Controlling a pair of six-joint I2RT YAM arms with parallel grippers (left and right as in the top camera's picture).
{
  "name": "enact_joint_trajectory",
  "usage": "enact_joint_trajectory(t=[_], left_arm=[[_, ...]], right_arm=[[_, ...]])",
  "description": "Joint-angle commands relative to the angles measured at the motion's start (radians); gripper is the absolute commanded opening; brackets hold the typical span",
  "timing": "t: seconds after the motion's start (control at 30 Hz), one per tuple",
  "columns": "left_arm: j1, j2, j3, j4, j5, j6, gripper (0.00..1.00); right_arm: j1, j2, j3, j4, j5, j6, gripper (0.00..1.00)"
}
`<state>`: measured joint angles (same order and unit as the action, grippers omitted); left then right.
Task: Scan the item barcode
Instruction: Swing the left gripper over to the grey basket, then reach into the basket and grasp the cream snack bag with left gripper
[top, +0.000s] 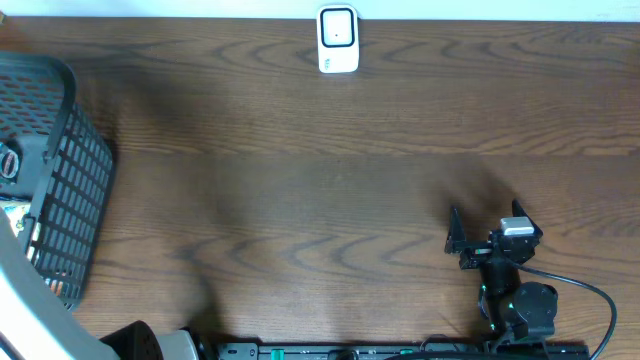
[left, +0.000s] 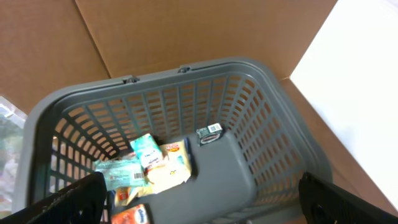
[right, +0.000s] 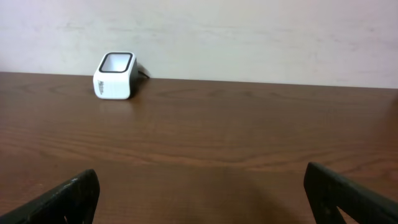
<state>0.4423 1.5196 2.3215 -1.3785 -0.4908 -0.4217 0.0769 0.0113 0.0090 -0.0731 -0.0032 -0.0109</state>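
From overhead, the dark wood-grain table (top: 330, 180) is filling nearly the whole frame, with a pale strip running beyond its far edge. The white scanner (top: 338, 40) is standing at the middle of that far edge, a grey slatted basket (top: 70, 190) is sitting at the left end, and the right gripper (top: 487, 228) is sitting over the near right part, jaws spread wide and holding nothing. In the left wrist view, the left gripper (left: 202, 190) is hovering over the basket (left: 186, 81) with its fingers fully apart and gripping nothing — the packets (left: 152, 165) to be scanned are lying heaped on the basket's floor, with brown cardboard (left: 155, 31) and a white panel (left: 354, 81) showing behind. In the right wrist view, the right gripper's fingers (right: 68, 199) are framing the brown tabletop — the scanner (right: 114, 75) is standing well ahead, near an off-white wall (right: 249, 31).
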Motion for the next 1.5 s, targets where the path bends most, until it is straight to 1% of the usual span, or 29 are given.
enact_joint_trajectory(t=[0.0,0.27,0.43,0.47,0.7,0.8,1.0,1.17,1.3,1.47], left_arm=[[0.037,0.053,-0.009,0.008,0.005,0.016,0.97],[0.191,0.179,-0.009,0.014,0.009,0.016,0.97],[0.260,0.247,-0.010,-0.018,0.081,0.016,0.98],[0.272,0.263,-0.010,-0.024,0.089,0.004,0.97],[0.346,0.368,-0.015,-0.124,0.087,-0.179,0.98],[0.360,0.414,-0.038,-0.155,0.088,-0.206,0.98],[0.360,0.491,-0.153,-0.148,0.087,-0.212,0.98],[0.360,0.518,-0.309,-0.053,0.074,-0.212,0.98],[0.360,0.518,-0.431,0.028,-0.002,-0.200,0.98],[0.360,0.519,-0.516,0.056,-0.051,-0.206,0.98]], right_arm=[[0.000,-0.005,-0.003,-0.002,0.001,0.010,0.99],[0.000,-0.005,-0.003,-0.002,0.001,0.010,0.99],[0.000,-0.005,-0.003,-0.002,0.001,0.010,0.99],[0.000,-0.005,-0.003,-0.002,0.001,0.010,0.99],[0.000,-0.005,-0.003,-0.002,0.001,0.010,0.99],[0.000,-0.005,-0.003,-0.002,0.001,0.010,0.99],[0.000,-0.005,-0.003,-0.002,0.001,0.010,0.99],[0.000,-0.005,-0.003,-0.002,0.001,0.010,0.99],[0.000,-0.005,-0.003,-0.002,0.001,0.010,0.99],[0.000,-0.005,-0.003,-0.002,0.001,0.010,0.99]])
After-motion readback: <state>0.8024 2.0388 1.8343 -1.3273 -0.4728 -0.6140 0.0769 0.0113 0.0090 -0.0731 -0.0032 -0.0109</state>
